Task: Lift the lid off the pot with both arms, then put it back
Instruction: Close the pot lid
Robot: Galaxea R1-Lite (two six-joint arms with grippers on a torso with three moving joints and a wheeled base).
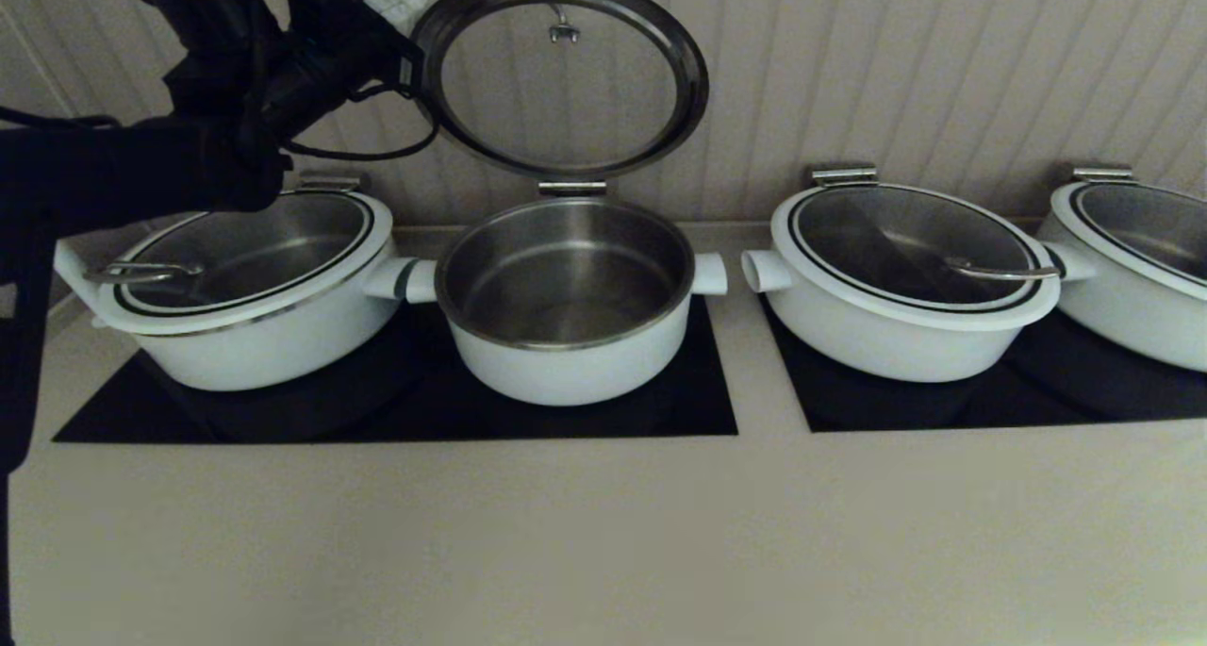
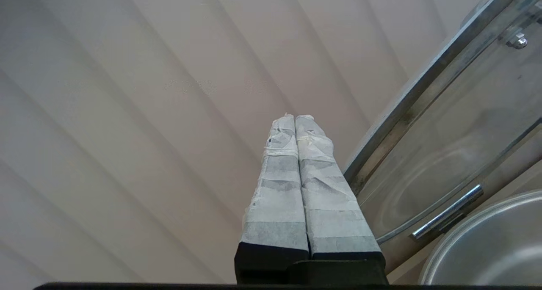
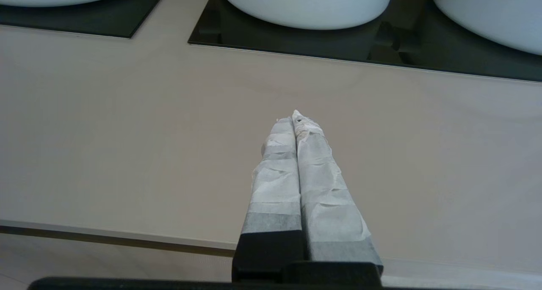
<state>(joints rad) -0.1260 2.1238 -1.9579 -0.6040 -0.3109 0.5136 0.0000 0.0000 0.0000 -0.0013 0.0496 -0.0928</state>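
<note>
The pot (image 1: 566, 363) stands uncovered on the right half of the left black cooktop, showing its steel inside. Its lid (image 1: 566, 90) stands upright on a hinge behind it, leaning toward the ribbed wall, with the underside facing me. My left gripper (image 1: 396, 3) is raised beside the lid's left rim. In the left wrist view it (image 2: 295, 118) is shut on nothing, next to the lid (image 2: 465, 133) and above the pot rim (image 2: 487, 239). My right gripper (image 3: 293, 117) is shut and empty, low over the bare counter, out of the head view.
A wider lidded pan (image 1: 245, 278) sits close on the pot's left. Two more lidded pans (image 1: 905, 278) (image 1: 1141, 259) stand on the right cooktop (image 1: 943, 405). The ribbed wall (image 1: 943, 61) is just behind. The beige counter (image 1: 603, 533) runs along the front.
</note>
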